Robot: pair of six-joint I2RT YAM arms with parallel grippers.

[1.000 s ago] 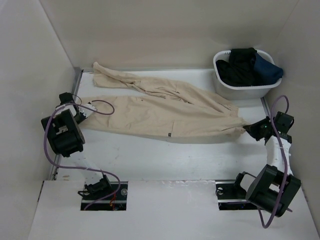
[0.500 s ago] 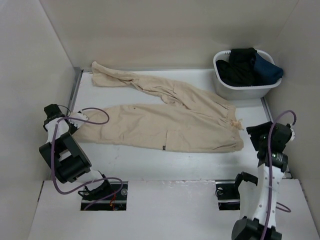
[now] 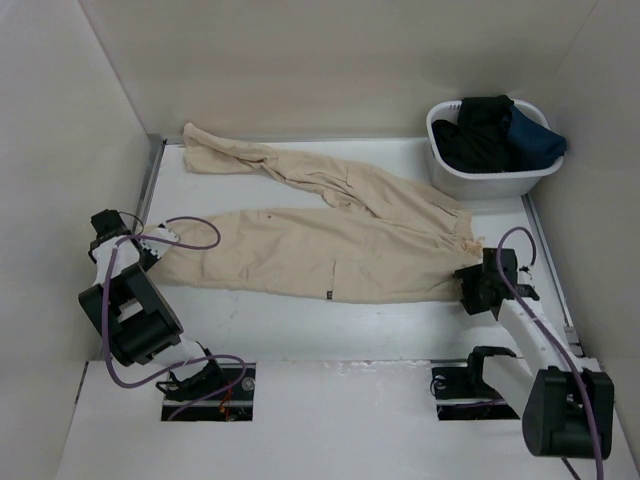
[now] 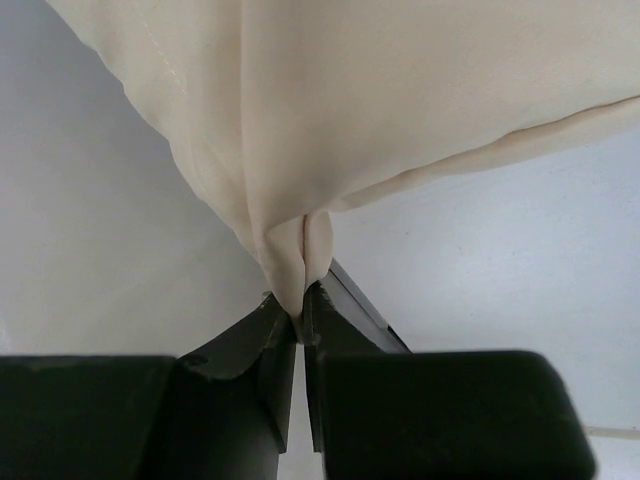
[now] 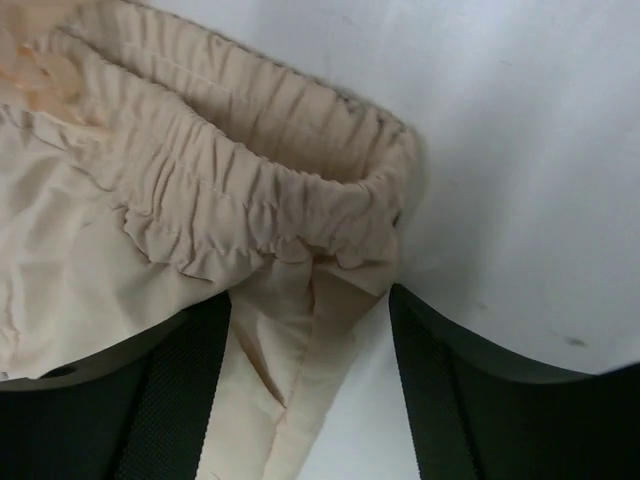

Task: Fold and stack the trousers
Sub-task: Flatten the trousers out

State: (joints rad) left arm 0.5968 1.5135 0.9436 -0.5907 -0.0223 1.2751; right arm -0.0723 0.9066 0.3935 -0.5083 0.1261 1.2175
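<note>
Left gripper [image 4: 300, 308] is shown closed on a pinched fold of the trousers [image 3: 330, 250], at the cuff of one leg, the end lying farthest from the basket [image 3: 490, 182]. Right gripper [image 5: 308, 312] is shown open. Its two fingers [image 5: 180, 390] are spread to either side of the gathered waistband corner, and the fabric between them is not clamped.

One basket is present. It is white, and dark garments are piled in it: black cloth, with a blue piece on the side turned away from the trousers. The number of garments inside cannot be determined.

The following items are counted:
- one pair of trousers, beige, with two legs;
- one small dark tag [image 3: 327, 294], seen on the leg edge turned away from the basket;
- two arms, one gripper on each.

The trousers are spread on the table [image 3: 300, 325], outside the basket. The waistband end is placed just beside the basket, and both legs are extended away from it. The leg held by the left gripper is the one lying farther from the basket. The waistband corner between the right gripper's fingers is the corner away from the basket.
</note>
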